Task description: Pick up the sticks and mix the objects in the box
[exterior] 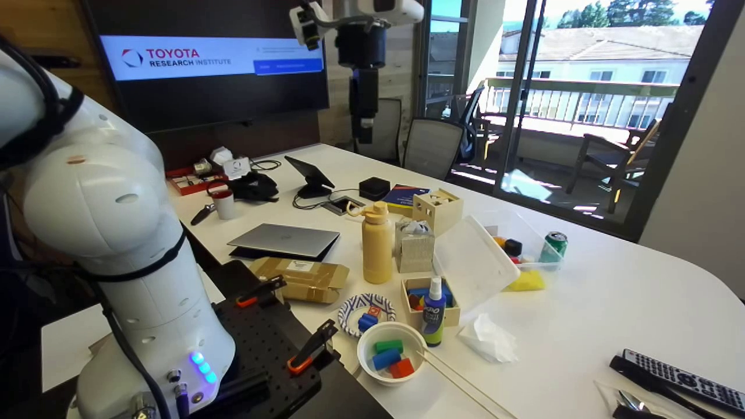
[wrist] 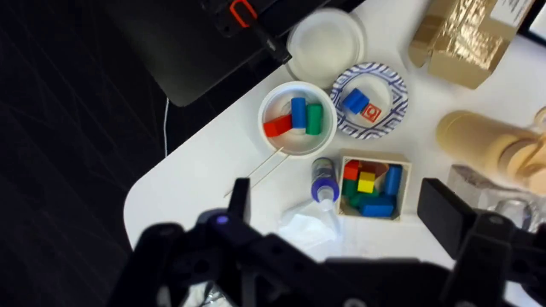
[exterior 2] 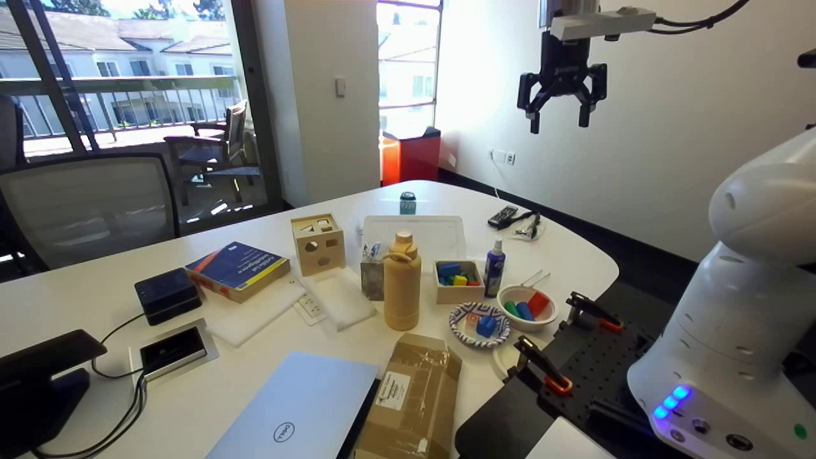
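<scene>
Two thin pale sticks lean on the rim of the white bowl, their other ends over the table; they also show in the wrist view and in an exterior view. The small pale open box holds several coloured blocks; the spray bottle partly hides it in an exterior view, and the wrist view looks down into it. My gripper is high above the table, pointing down, open and empty. In the wrist view its fingers stand wide apart, well above the sticks and box.
A blue spray bottle stands between bowl and box. The tall tan bottle, patterned plate, crumpled tissue, plastic lid, cardboard package and wooden shape box are around. The bowl holds several blocks. Black clamps edge the base.
</scene>
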